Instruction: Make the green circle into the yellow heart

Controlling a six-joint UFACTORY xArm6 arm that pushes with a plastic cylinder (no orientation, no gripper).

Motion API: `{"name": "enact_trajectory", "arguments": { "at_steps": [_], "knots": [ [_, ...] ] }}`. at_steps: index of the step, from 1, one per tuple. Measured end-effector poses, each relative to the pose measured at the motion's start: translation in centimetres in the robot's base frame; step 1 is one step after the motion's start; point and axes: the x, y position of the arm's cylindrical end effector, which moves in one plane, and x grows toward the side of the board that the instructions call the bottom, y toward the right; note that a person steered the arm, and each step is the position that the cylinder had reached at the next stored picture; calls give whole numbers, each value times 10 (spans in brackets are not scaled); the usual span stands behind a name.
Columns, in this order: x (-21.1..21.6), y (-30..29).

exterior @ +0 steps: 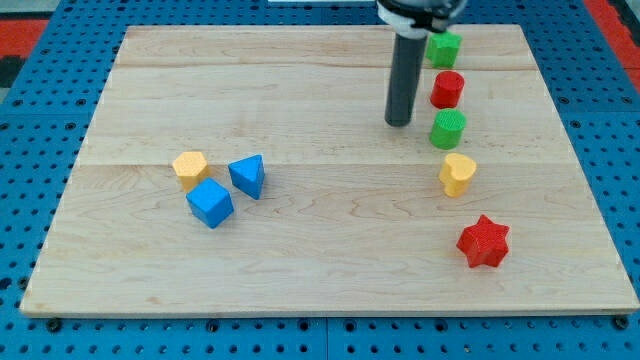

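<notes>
I have only 1 view. It looks down on my board (300, 200) from above and from the side at the view's bottom, tilted so the far edge at the top reads shorter than the near edge. It sits far enough back to take in nearly the whole board, with blue pegboard (30, 180) showing on all 4 sides. My rod (403, 80) enters from the top edge, its upper part cut off, and my tip (399, 123) is fully in sight

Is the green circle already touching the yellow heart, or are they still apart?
Apart, barely: a thin strip of board shows between the green circle and the yellow heart below it. My tip stands at the circle's left.
</notes>
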Motion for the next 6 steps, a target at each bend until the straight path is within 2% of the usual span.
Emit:
{"name": "enact_trajectory", "arguments": {
  "at_steps": [1, 2, 5, 6],
  "knots": [
    [10, 42],
    [17, 12],
    [59, 31],
    [48, 38]
  ]
}}
